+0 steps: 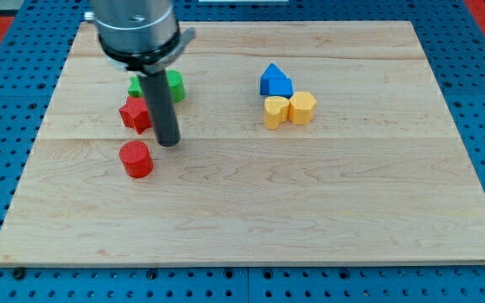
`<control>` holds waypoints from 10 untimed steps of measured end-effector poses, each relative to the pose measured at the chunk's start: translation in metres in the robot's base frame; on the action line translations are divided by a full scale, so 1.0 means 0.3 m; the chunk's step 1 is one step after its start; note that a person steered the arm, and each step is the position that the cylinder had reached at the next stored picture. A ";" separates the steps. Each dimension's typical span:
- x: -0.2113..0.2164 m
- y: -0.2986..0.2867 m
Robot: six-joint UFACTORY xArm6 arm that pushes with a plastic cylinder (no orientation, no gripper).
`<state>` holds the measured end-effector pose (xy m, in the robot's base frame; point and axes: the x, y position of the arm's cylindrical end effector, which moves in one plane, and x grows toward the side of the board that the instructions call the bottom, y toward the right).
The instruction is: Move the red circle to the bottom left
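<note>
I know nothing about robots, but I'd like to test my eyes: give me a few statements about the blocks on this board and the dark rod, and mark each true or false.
1. The red circle lies nearer the view's bottom than the red star. True.
2. My tip rests on top of the red circle. False: it stands on the board just to the circle's upper right, with a small gap between them.
3. Two yellow blocks sit side by side just below the blue block. True.
4. The green block sits beside the yellow ones. False: it is on the view's left, partly hidden behind the rod, near the red star.
5. The red circle is already in the board's bottom left corner. False: it lies left of centre, well above that corner.
</note>
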<state>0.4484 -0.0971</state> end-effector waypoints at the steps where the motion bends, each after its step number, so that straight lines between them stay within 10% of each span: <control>1: 0.003 0.000; 10: 0.196 -0.338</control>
<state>0.5072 -0.1986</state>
